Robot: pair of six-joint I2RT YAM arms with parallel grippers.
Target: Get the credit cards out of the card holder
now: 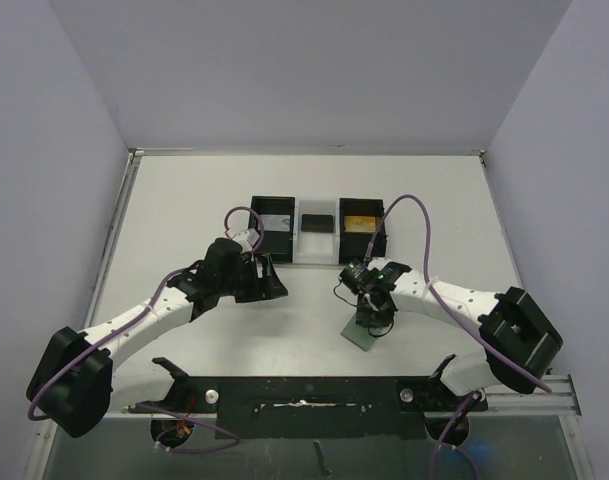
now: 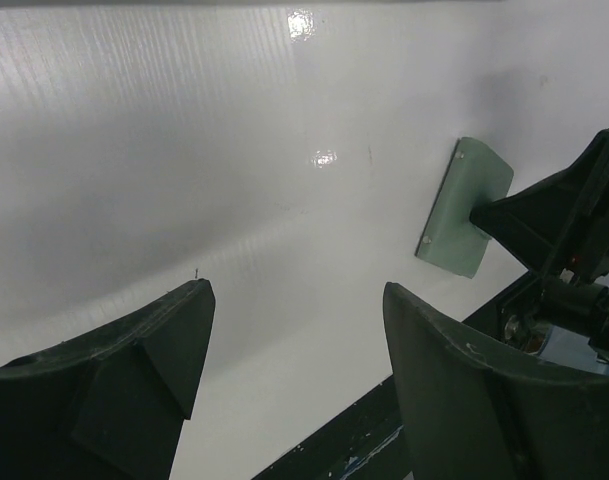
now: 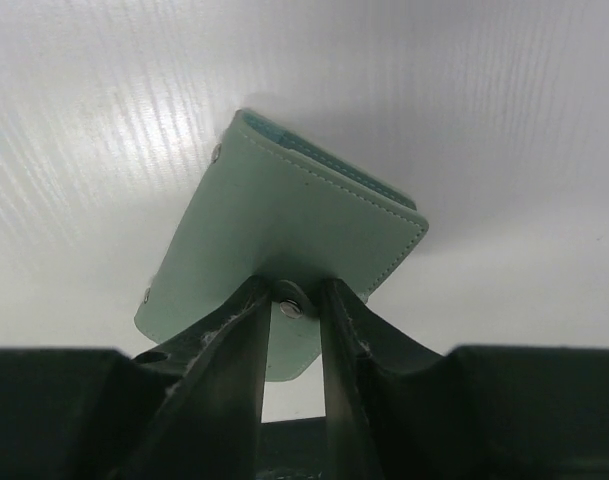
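Note:
The card holder (image 3: 294,225) is a grey-green wallet, folded closed on the table in front of the right arm; it also shows as the card holder (image 1: 362,339) and the card holder (image 2: 464,205). My right gripper (image 3: 292,292) points down at its near edge. The narrow jaws sit on either side of the snap tab (image 3: 292,306), touching it. From above, the right gripper (image 1: 373,322) covers part of the holder. The credit cards are hidden inside it. My left gripper (image 2: 296,300) hangs open over bare table, left of the holder, and the left gripper (image 1: 270,282) holds nothing.
A black-and-clear three-compartment tray (image 1: 296,243) stands at the back middle. It holds a pale card (image 1: 274,222) on the left, a dark item (image 1: 317,223) in the middle and an orange card (image 1: 360,222) on the right. A black rail (image 1: 304,392) runs along the near edge.

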